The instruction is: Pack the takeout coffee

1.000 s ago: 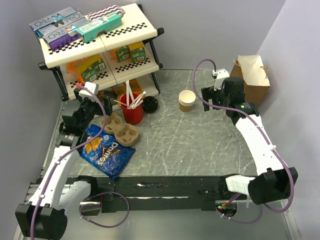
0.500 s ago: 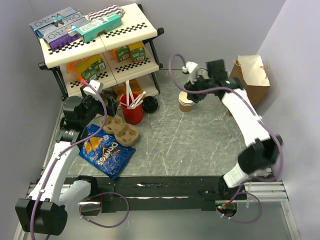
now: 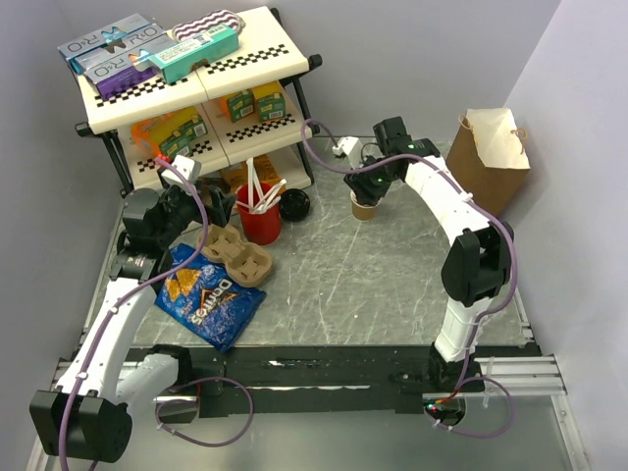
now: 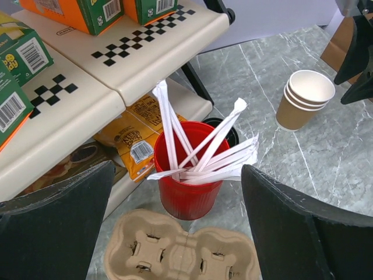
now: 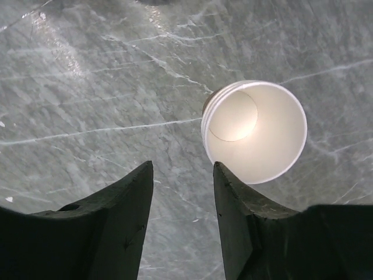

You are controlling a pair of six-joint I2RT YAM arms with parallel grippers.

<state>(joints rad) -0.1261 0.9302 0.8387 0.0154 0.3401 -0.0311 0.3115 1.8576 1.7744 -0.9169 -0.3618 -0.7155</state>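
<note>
Our left gripper (image 4: 178,175) gapes wide near the red cup of sticks (image 4: 186,201); our right gripper (image 5: 182,175), half apart and empty, hangs beside the stacked lidless cups (image 5: 254,131) toward the bench's far edge.

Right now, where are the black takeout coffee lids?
In the top view, the takeout coffee lids lie left of centre toward the back, just right of the red cup and beside the shelf rack.

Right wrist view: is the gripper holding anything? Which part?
Nothing held. The right gripper has only bare tabletop between its jaws; the lidless paper cup stack sits off to one side, ungripped.
</note>
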